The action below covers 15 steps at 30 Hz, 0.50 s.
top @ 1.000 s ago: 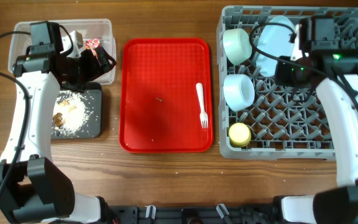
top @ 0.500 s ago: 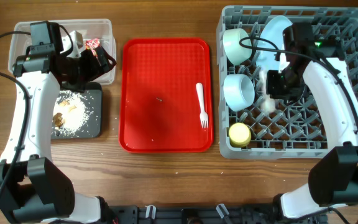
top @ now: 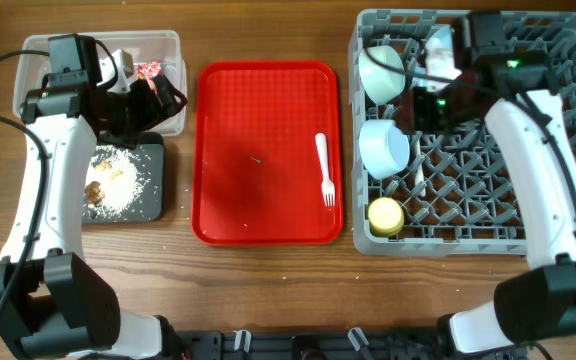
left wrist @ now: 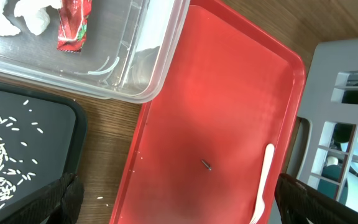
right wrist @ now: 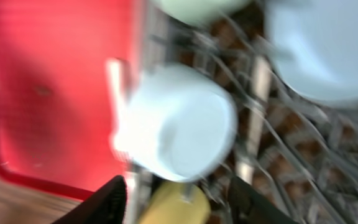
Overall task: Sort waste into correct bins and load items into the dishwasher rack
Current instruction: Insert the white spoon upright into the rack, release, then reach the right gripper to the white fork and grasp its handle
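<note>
The white fork (top: pixel 325 170), slim and plain, is laid flat near the right edge of the red tray (top: pixel 258 110), with its tines turned toward the robot, beside the grey pegged dishwasher rack (top: pixel 558 200). The left gripper (left wrist: pixel 179 202) is spread wide. The right gripper (right wrist: pixel 178 196) is parted, with nothing clasped.

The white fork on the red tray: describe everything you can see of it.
The white fork looks like a single piece of plastic, with a slim handle widening into short tines. It lies flat on the red tray, close to the tray's right edge and roughly parallel to it. The handle points away from the robot and the tines point toward it. Only the tray touches it.
</note>
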Motion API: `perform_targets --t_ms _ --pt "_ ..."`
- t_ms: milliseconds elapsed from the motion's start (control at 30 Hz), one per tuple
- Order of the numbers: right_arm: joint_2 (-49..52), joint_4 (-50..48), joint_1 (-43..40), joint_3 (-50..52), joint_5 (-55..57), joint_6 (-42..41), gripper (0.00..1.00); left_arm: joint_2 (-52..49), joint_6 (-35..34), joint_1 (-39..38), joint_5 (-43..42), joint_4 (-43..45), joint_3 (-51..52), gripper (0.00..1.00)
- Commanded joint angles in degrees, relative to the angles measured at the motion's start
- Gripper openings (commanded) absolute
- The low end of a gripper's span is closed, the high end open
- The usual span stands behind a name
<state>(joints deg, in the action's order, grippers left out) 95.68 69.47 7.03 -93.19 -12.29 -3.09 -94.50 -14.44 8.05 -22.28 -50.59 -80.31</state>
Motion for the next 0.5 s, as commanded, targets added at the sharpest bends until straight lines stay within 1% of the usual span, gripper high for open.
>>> perform_targets --t_ms 0,67,233,400,467 --pt "-1.3 -2.3 4.0 -1.3 -3.3 -1.7 0.59 0.7 0.6 0.2 0.3 0.1 -0.8 1.00" --pt "-1.3 -3.7 5.6 -1.3 -4.0 -1.9 0.59 0.7 0.6 0.2 0.3 0.1 -0.8 1.00" --pt "-0.5 -7.6 12.7 -0.3 -3.1 -1.7 0.60 0.7 0.6 0.2 0.3 0.2 -0.8 1.00" --pt "5.5 -9.0 20.6 0.2 3.4 -6.5 0.60 0.7 0.6 0.2 0.3 0.1 -0.8 1.00" --pt "8.8 -8.6 22.5 0.2 5.0 -9.2 0.57 0.7 0.6 0.2 0.3 0.1 -0.8 1.00"
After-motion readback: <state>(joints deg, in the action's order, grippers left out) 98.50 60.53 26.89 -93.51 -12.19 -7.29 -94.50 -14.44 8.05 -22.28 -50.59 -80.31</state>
